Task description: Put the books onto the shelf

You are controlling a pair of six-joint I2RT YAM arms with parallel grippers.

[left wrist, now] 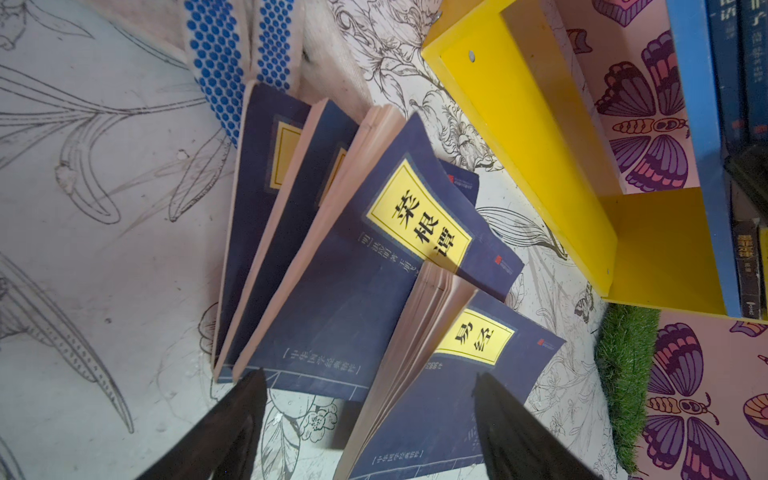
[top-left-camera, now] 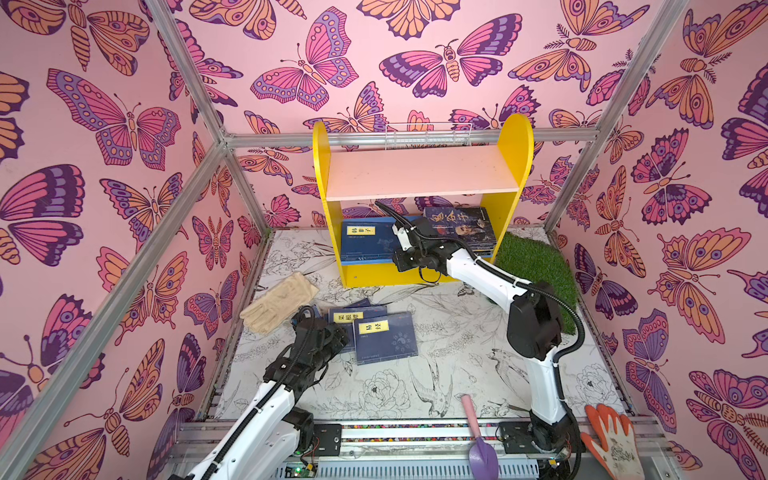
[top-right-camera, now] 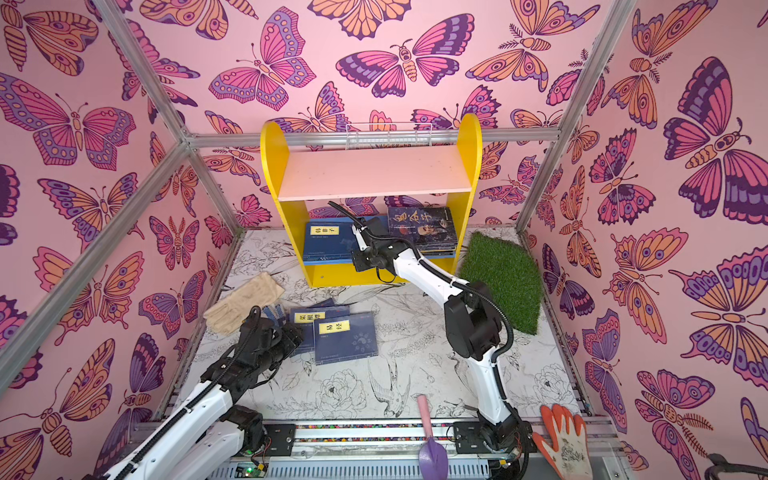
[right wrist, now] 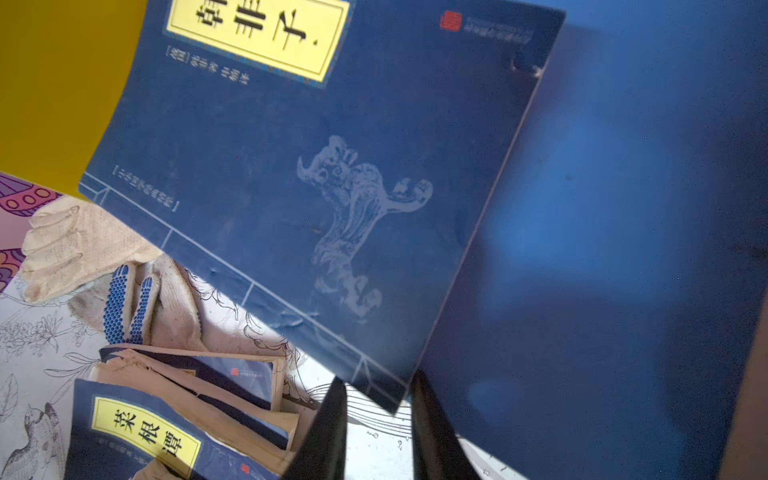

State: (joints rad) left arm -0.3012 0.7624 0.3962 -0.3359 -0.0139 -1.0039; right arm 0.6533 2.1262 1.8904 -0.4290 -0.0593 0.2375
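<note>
1. The shelf [top-left-camera: 515,166] stands against the back wall, with open table [top-left-camera: 457,374] in front.
2. A navy book [right wrist: 311,166] with a yellow label lies flat on the blue lower board [right wrist: 623,208]. Its corner sits between the right gripper [right wrist: 376,382]'s narrowed jaws; whether they pinch it is unclear.
3. Fanned navy books [left wrist: 374,257] lie on the table just ahead of the left gripper [left wrist: 368,376], whose jaws are spread wide.

Pink butterfly walls [top-left-camera: 104,124], aluminium frame bars [top-left-camera: 270,140], floral line-drawn floor [top-left-camera: 457,374]

The shelf [top-left-camera: 424,174] stands at the back of the table [top-left-camera: 457,374]. On its lower board [right wrist: 623,187] lie a left pile [top-left-camera: 361,243] and a right pile [top-left-camera: 461,226] of books. Loose books [top-left-camera: 382,336] lie on the table in front of the shelf, with a glove [top-left-camera: 278,301] left of them. A grass mat [top-left-camera: 536,266] lies right of the shelf.
</note>
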